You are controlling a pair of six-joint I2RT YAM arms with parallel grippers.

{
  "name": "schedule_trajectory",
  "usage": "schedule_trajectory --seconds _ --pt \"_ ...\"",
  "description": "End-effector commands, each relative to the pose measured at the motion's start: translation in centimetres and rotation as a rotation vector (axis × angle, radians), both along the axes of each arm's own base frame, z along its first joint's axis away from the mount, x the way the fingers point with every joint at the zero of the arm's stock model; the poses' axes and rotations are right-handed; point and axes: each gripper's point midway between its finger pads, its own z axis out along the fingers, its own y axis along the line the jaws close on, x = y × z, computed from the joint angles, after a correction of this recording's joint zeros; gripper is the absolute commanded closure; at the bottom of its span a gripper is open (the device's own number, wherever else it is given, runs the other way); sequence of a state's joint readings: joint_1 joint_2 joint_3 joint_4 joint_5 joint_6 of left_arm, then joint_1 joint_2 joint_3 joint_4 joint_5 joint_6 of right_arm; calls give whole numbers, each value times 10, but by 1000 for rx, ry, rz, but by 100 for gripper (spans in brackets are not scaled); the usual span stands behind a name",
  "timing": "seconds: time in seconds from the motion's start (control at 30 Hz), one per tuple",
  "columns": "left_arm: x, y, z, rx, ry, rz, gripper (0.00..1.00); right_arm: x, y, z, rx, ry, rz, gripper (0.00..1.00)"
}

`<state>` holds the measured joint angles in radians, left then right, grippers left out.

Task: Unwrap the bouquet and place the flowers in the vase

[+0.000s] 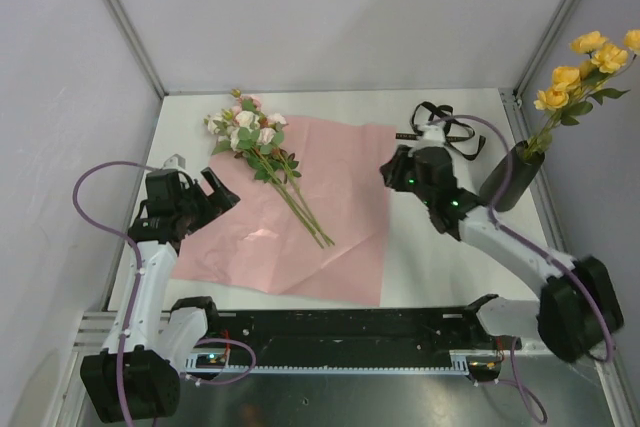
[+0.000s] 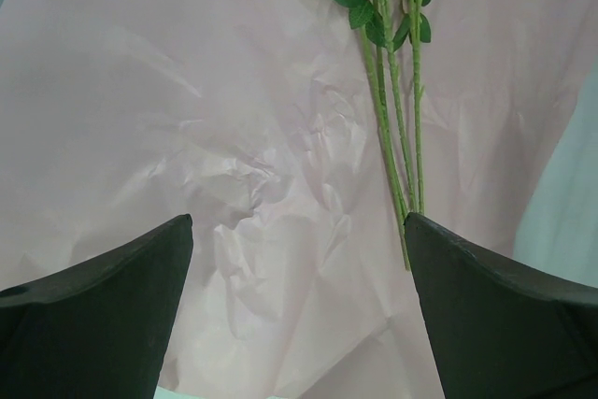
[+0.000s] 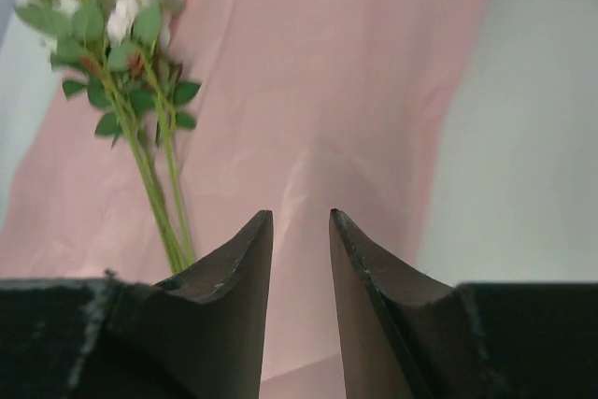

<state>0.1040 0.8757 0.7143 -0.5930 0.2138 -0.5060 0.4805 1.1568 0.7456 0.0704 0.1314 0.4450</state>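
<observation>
Top external: left gripper (image 1: 225, 192) spread wide, right gripper (image 1: 386, 174) narrowly ajar, both empty; flowers (image 1: 265, 160) on pink paper (image 1: 340, 209)

The left arm (image 1: 150, 267) stands at lower left of the top view. The left gripper (image 1: 222, 190) has its jaws fully spread. The right arm (image 1: 500, 237) extends from lower right toward centre. The right gripper (image 1: 388, 173) has its jaws narrowly parted, gripping nothing.

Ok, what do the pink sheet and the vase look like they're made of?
Pink sheet: thin matte paper, going by its sharp fold lines and crumpled wrinkles. Vase: dark, smooth cylinder with a dull finish, possibly plastic or ceramic; the look leaves that open.
</observation>
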Motion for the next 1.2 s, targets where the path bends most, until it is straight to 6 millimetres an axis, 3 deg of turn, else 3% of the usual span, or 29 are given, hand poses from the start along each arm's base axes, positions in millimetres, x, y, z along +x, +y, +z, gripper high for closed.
schedule_trajectory --seconds 0.0,0.13,0.37,0.5,0.8,1.17 --pt "-1 -12 9 -38 -48 -60 0 13 73 9 4 14 164 64" --pt "-5 -21 14 -40 -75 -103 0 14 135 -18 -40 116 335 64" --pt "-3 -27 9 -57 -58 -128 0 26 202 -49 29 203 429 64" --pt "-2 -28 7 -69 -49 -132 0 33 229 -70 37 265 437 62" --pt "-2 -28 7 -73 -54 -134 0 41 259 -120 -106 356 417 61" --pt "-2 -28 8 -75 -57 -132 0 46 249 -150 -258 347 335 61"
